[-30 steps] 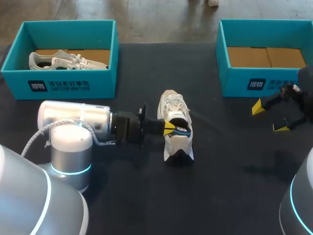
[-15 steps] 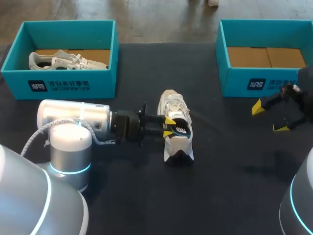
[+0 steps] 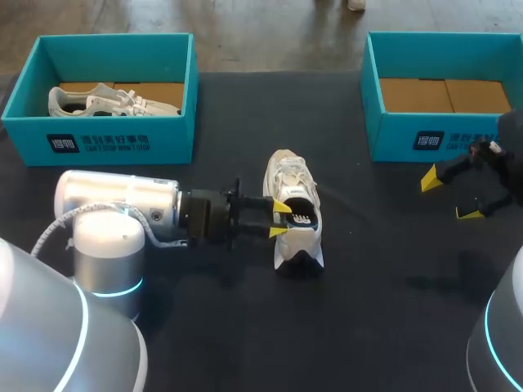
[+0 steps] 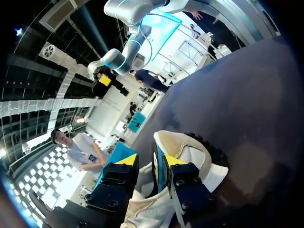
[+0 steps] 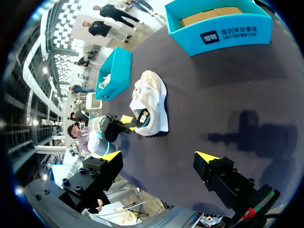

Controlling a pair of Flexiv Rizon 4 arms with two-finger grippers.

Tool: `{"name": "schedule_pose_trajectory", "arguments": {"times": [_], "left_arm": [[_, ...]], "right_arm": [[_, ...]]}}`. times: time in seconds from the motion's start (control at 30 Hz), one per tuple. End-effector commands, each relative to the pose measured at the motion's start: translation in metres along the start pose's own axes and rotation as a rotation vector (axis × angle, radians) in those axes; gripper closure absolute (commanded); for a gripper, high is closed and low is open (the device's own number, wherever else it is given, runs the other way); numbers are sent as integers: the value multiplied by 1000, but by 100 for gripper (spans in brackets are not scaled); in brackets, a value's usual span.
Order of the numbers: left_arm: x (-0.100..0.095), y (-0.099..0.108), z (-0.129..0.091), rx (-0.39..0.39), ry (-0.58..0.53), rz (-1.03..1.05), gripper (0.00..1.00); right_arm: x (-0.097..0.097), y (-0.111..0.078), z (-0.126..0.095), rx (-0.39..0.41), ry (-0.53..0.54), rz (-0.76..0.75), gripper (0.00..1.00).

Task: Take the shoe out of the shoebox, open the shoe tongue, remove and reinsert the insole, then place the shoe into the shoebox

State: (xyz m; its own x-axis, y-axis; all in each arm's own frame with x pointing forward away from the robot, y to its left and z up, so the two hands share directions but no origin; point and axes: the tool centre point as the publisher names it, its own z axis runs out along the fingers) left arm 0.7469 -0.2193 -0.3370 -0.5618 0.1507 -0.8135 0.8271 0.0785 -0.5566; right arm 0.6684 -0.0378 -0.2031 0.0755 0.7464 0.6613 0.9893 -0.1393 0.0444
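Observation:
A white sneaker (image 3: 288, 175) stands upright mid-table, toe toward the far edge, with a blue insole edge (image 3: 304, 219) showing in its opening. My left gripper (image 3: 279, 219) comes in from the left at the shoe's heel side. In the left wrist view the left gripper (image 4: 150, 160) is open. Its fingers straddle the blue edge (image 4: 159, 166), one finger on the toe side and one on the heel side. My right gripper (image 3: 449, 197) hangs open and empty at the table's right, far from the shoe (image 5: 152, 92).
A teal shoebox (image 3: 114, 139) at the back left holds another white shoe (image 3: 114, 100). A second teal box (image 3: 445, 139) at the back right shows only its cardboard floor. The black table (image 3: 392, 286) lies bare around the sneaker.
My left gripper's fingers have spread apart from shut at the shoe's opening, and the left arm has shifted slightly left. The shoe and right arm have not moved.

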Motion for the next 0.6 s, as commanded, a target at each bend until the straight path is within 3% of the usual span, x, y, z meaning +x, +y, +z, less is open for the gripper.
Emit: {"name": "schedule_pose_trajectory", "arguments": {"times": [0.03,0.23,0.3,0.6], "left_arm": [[1,0,2,1,14,0,69],[-1,1,6,-4,41,13,79],[-2,3,7,-8,46,18,100],[1,11,3,-29,57,12,100]], "right_arm": [[0,-1,1,-1,-4,1,0],[0,-1,1,-1,-4,1,0],[0,-1,1,-1,-4,1,0],[0,-1,1,-1,-4,1,0]]}}
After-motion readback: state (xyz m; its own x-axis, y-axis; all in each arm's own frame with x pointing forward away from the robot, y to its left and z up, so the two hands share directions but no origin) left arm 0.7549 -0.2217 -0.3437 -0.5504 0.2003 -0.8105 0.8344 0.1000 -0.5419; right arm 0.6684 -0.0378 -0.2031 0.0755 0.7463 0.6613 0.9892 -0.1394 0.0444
